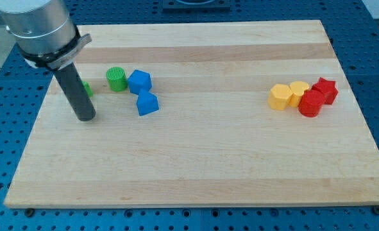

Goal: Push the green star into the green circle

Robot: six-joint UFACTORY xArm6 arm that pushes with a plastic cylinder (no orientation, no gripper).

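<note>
The green star [87, 89] lies near the view's upper left, mostly hidden behind my rod; only a sliver shows at the rod's right. The green circle [116, 78] stands a short way to its right. My tip [86, 117] rests on the board just below and in front of the green star, left of the green circle.
Two blue blocks [139, 82] [147, 103] sit just right of the green circle, the upper one touching it. At the view's right is a cluster: a yellow block [279, 97], a yellow heart-like block [298, 92], and two red blocks [311, 102] [326, 90]. The wooden board [195, 173] lies on a blue perforated table.
</note>
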